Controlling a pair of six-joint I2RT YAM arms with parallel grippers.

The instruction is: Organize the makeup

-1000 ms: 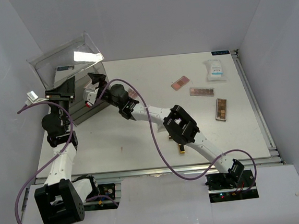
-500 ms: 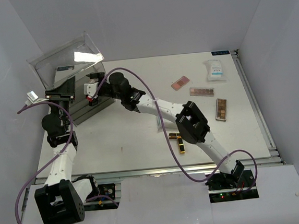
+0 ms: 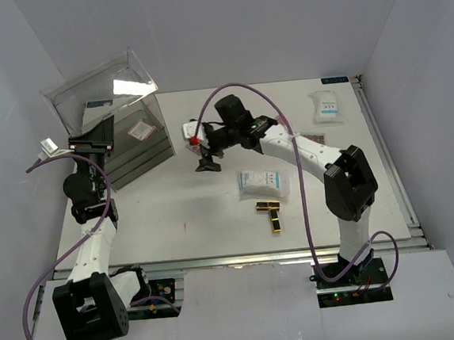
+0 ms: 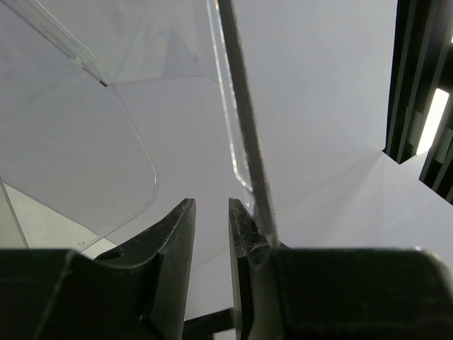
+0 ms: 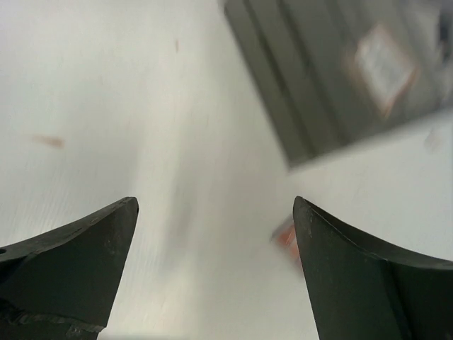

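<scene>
right gripper (image 3: 200, 151): fingers spread wide with nothing between them. It hangs over the table (image 3: 215, 219) around the middle, a bit toward the far edge. The wrist view (image 5: 215, 205) shows mostly bare table under the gap.
left gripper (image 3: 89, 142): sits at the left side of the clear box (image 3: 135, 160). In the wrist view (image 4: 211, 205) the fingers (image 4: 173, 234) are nearly together, leaving a narrow slit.
left grip: an edge of the clear lid (image 4: 241, 156) runs down against the outer side of one finger. Can't tell if anything is actually pinched.
clear box: far-left corner of the table, with the lid (image 3: 101, 89) standing up.
square palette (image 3: 140, 130): lies flat inside the box, to the left of the right gripper and apart from it. It is blurred in the right wrist view (image 5: 382, 67).
near sachet (image 3: 260, 181): flat on the table around the middle. It is near the right gripper, on its near-edge side and to the right, not touching.
lipstick tubes (image 3: 272, 214): two, just beside each other and set crosswise. They lie between the near sachet and the near edge, farther from the right gripper than the sachet.
far sachet (image 3: 326, 105): far-right corner of the table, well apart from both grippers.
reddish smear (image 5: 285, 236): low in the right wrist view, too blurred to identify.
</scene>
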